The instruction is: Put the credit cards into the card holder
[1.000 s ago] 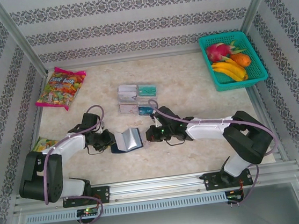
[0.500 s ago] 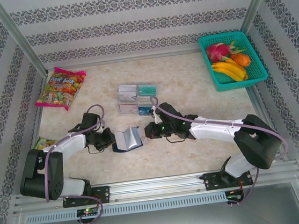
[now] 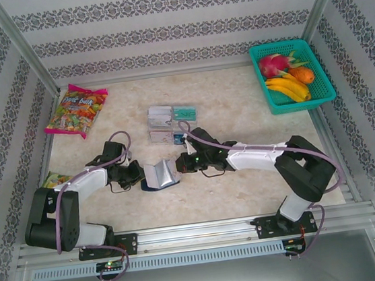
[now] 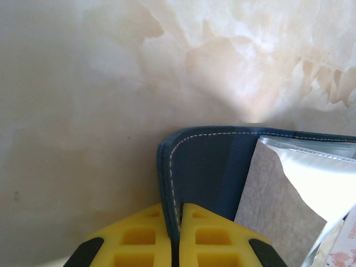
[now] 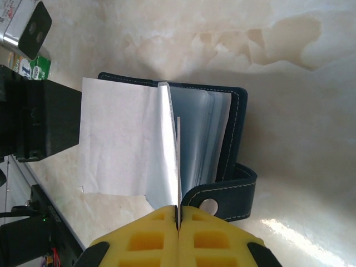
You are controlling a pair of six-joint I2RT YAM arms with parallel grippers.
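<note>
The navy card holder lies open between the two arms, grey sleeves up. My left gripper is shut on its left cover. In the left wrist view the yellow fingers pinch the stitched navy edge of the card holder. My right gripper sits at the holder's right side, shut on a thin white credit card seen edge-on. That card's far end lies among the clear sleeves of the card holder, beside its snap tab. More credit cards rest in a clear tray.
The clear tray stands just behind the holder. A green basket of fruit is at the back right, a candy bag at the back left, and a small packet by the left arm.
My right gripper has moved left with the white card, from beside the holder to its open sleeves. The left gripper and the holder have stayed put.
</note>
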